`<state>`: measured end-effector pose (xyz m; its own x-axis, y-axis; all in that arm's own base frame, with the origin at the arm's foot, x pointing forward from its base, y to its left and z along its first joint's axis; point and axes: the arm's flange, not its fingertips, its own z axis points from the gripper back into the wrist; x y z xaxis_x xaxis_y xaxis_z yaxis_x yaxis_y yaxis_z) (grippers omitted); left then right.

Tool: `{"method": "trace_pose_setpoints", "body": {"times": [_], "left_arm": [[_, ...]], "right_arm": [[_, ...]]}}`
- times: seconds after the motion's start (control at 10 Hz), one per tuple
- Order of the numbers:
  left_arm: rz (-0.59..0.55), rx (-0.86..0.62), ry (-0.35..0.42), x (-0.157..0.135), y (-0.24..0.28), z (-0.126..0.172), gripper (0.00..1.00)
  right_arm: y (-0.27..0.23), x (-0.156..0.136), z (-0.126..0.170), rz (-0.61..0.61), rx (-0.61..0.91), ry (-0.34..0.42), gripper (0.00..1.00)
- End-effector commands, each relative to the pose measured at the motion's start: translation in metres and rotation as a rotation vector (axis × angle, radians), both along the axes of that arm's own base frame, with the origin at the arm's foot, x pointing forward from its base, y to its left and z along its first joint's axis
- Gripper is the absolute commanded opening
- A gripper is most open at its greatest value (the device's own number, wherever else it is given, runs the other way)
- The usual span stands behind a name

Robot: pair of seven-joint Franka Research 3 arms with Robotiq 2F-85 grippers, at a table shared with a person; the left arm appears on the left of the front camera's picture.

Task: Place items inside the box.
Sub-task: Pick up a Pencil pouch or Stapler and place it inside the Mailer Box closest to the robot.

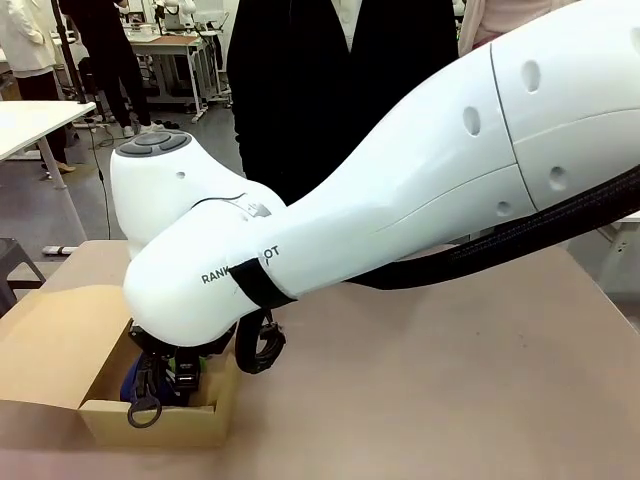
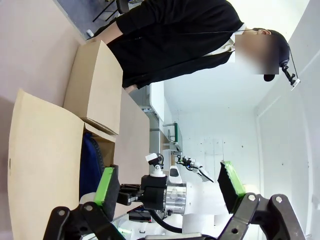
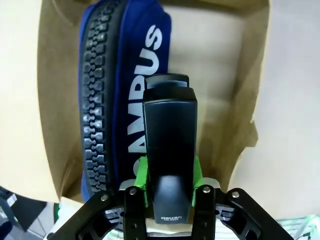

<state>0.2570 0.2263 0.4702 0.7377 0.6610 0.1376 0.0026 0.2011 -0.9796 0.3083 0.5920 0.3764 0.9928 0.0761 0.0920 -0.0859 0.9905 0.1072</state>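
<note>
Your right arm (image 1: 400,200) reaches across to the cardboard box (image 1: 150,425) at the left side of the desk (image 1: 450,380). The right jaws pinch a black stapler (image 3: 170,135) by one end, holding it over the box's bare floor. Beside it, inside the box, the navy CAMPUS pouch (image 3: 135,75) lies along one wall, zipper showing. Your left jaws stand spread wide, holding nothing.
</note>
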Motion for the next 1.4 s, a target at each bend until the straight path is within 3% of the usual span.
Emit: {"method": "trace_pose_setpoints", "body": {"times": [0.0, 0.1, 0.2, 0.3, 0.4, 0.9, 1.1, 1.3], "left_arm": [[0.0, -0.006, -0.028, -0.001, -0.001, 0.0, 1.0], [0.0, -0.006, -0.028, -0.001, -0.001, 0.0, 1.0], [0.0, -0.006, -0.028, -0.001, -0.001, 0.0, 1.0], [0.0, -0.006, -0.028, -0.001, -0.001, 0.0, 1.0], [0.0, -0.006, -0.028, -0.001, -0.001, 0.0, 1.0], [0.0, -0.006, -0.028, -0.001, -0.001, 0.0, 1.0], [0.0, -0.006, -0.028, -0.001, -0.001, 0.0, 1.0], [0.0, -0.006, -0.028, -0.001, -0.001, 0.0, 1.0]], "right_arm": [[0.001, -0.005, 0.005, -0.039, -0.021, -0.037, 0.37], [0.0, -0.004, 0.005, -0.037, -0.026, -0.042, 0.37], [-0.002, -0.004, 0.005, -0.036, -0.028, -0.043, 0.52], [-0.004, -0.003, 0.004, -0.04, -0.032, -0.048, 0.96], [-0.006, -0.002, 0.006, -0.044, -0.028, -0.052, 1.0], [-0.013, -0.002, 0.009, -0.041, -0.026, -0.055, 1.0], [-0.032, -0.005, 0.027, -0.023, -0.006, -0.064, 1.0], [-0.086, -0.013, 0.059, 0.004, -0.018, 0.002, 1.0]]}}
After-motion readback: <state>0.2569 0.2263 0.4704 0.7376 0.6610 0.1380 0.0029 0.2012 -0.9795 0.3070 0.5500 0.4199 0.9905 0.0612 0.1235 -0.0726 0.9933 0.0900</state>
